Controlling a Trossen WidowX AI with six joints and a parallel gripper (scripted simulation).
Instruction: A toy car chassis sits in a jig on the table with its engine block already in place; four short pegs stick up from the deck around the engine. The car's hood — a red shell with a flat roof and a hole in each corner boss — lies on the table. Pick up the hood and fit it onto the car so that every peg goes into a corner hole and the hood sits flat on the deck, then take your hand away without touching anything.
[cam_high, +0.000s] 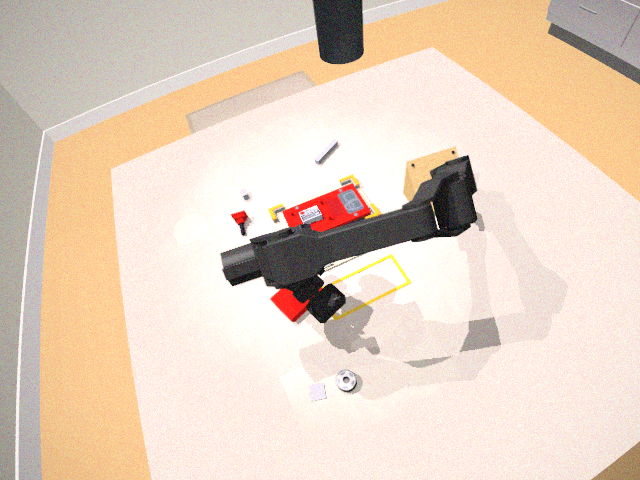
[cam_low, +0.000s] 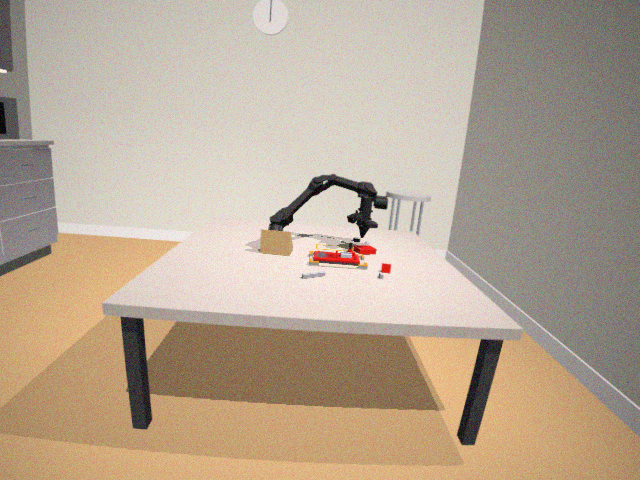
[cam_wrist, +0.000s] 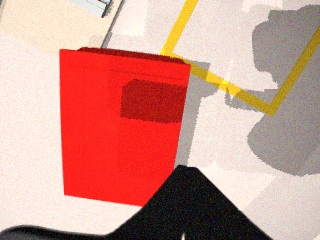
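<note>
The red hood (cam_high: 290, 304) (cam_low: 366, 250) (cam_wrist: 95, 145) lies on the table beside one corner of the yellow outline, with a broad plain face towards the wrist camera. No corner holes show. My gripper (cam_low: 363, 235) (cam_wrist: 185, 175) is shut and empty, its tips above the table near the hood's edge; whether they touch it is unclear. In the top view the arm hides the tips. The red chassis (cam_high: 338, 208) (cam_low: 323, 260) sits in the jig (cam_high: 349, 180) with its grey engine block (cam_high: 311, 214) (cam_low: 345, 254) in place. The arm covers part of the chassis's near side.
A yellow outline (cam_high: 372, 300) (cam_wrist: 250, 101) is on the table beside the jig. A wooden block (cam_high: 429, 165) (cam_low: 276, 242) stands near the arm's base. A grey bar (cam_high: 326, 152) (cam_low: 313, 275), a small red part (cam_high: 239, 217) (cam_low: 386, 268) and a wheel (cam_high: 345, 377) lie around.
</note>
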